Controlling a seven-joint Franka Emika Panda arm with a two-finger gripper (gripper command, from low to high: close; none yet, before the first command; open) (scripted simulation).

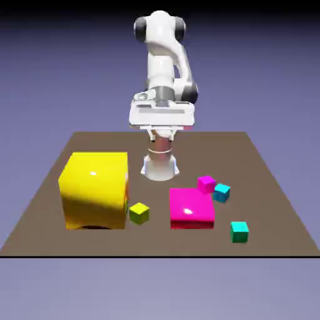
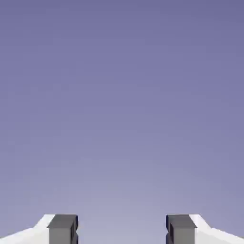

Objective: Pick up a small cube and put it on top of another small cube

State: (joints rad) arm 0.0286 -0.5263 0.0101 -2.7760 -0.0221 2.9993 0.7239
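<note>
With the exterior view's far edge as twelve, the green cube [image 1: 239, 232] sits near four o'clock on the table [image 1: 160, 240], well apart from the gripper [image 2: 122, 229], whose fingers stand apart with nothing between them. The hand view shows only backdrop, so aim is the first worry: a descent from here would rest on a guessed position, and a small error could put a fingertip down on the cube's top or knock it towards the near edge.

The cube looks slightly turned; if the fingers come in askew, they may pinch its corners, spin it or let it slip.

The pink slab [image 1: 192, 206] lies at the cube's ten o'clock, and a low sideways approach could clip it.

Which cube is to go underneath isn't said. The pink cube [image 1: 207, 184] and blue cube [image 1: 222, 192], at the slab's one and two o'clock, seem very close, perhaps touching, though I can't be sure from this angle; setting down there could jostle the neighbour. The yellow-green cube [image 1: 139, 213], at the yellow block's [image 1: 95, 190] four o'clock, leaves little finger room beside that bulk. Off-centre release could topple any stack.
</note>
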